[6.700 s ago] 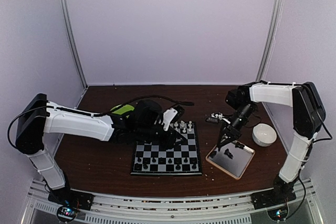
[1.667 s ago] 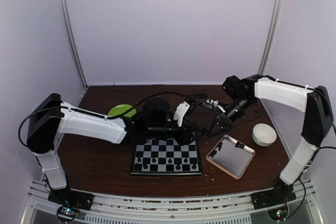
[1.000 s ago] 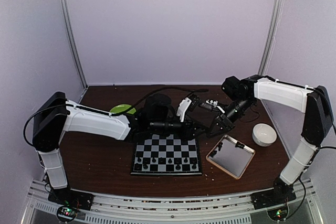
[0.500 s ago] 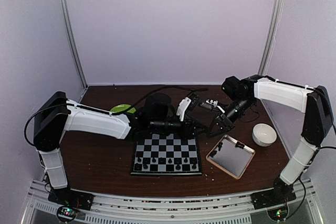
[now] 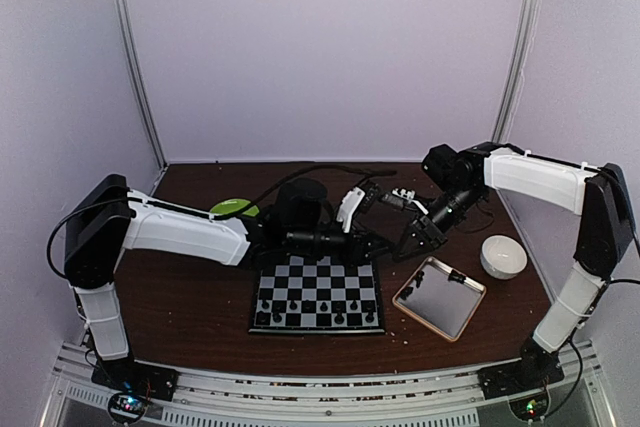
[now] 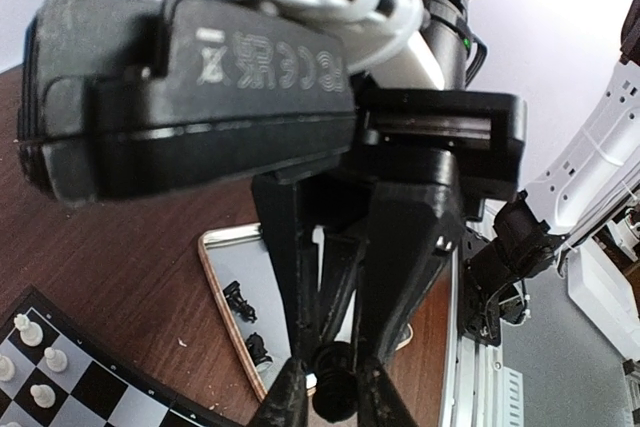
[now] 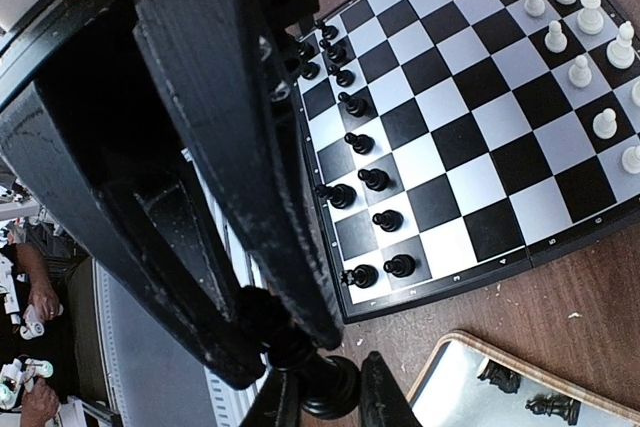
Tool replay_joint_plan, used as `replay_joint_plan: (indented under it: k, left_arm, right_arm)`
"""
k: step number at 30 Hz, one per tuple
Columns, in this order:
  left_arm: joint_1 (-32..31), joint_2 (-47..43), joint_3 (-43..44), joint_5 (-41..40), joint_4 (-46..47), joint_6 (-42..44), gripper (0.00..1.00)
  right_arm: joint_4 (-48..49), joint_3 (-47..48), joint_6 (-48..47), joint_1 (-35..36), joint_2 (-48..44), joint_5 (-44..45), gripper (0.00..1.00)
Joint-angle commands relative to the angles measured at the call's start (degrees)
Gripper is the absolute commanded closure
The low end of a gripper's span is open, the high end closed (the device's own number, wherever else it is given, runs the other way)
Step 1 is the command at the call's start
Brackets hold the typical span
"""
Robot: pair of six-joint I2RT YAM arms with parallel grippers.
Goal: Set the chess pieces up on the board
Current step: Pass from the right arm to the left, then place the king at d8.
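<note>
Two sets of fingers pinched one black chess piece [image 7: 305,375] over the tabletop [image 5: 200,297], at 1 o'clock from the board [image 5: 318,295]: right fingers low, left fingers slightly higher.

board [image 5: 318,294]: grey-black checks | chess pieces [image 7: 375,179]: black, white | tray [image 5: 420,321]: tan rim | bowl [image 5: 503,255]: white

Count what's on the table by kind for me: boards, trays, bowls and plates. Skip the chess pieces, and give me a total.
chessboard: 1
tray: 1
white bowl: 1
green plate: 1
Total: 4
</note>
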Motion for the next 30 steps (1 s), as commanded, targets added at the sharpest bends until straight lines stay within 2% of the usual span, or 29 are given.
replay_joint_plan:
  k: [1, 4, 7, 10, 12, 18, 24, 30]
  left_arm:
    - [0.5, 0.6, 1.6, 1.0, 1.8, 0.3, 0.84]
    - [0.5, -0.9, 1.8, 0.3, 0.1, 1.2, 0.87]
    - [0.7, -2.9, 2.2, -1.5, -3.2, 2.9, 0.89]
    - [1.5, -5.3, 2.4, -2.6, -6.8, 4.6, 0.89]
    - [2.2, -6.8, 2.7, -3.2, -10.1, 6.2, 0.89]
    - [2.7, -12.7, 0.8, -7.2, -21.9, 11.2, 0.9]
    - [2.6, -18.3, -2.0, -11.9, -35.5, 14.8, 0.9]
    - [1.5, -23.3, -4.8, -15.9, -46.1, 16.6, 0.9]
  right_arm:
    - [0.0, 1.5, 0.7, 0.3, -0.5, -0.7, 0.82]
    - [-0.3, 2.2, 0.7, 0.2, -0.7, -0.4, 0.78]
    - [-0.6, 2.5, 0.1, 0.3, -1.5, 0.3, 0.67]
    - [-1.2, 2.2, -1.0, 0.2, -3.0, 1.2, 0.62]
    - [-2.3, 1.9, -2.3, -0.1, -3.9, 1.8, 0.54]
    - [-2.1, -1.2, -4.3, -3.1, -6.7, 2.3, 0.52]
    - [7.4, -8.2, -1.3, -6.2, -10.5, 3.6, 0.52]
    - [12.5, -10.2, 0.3, -6.4, -12.3, 8.5, 0.52]
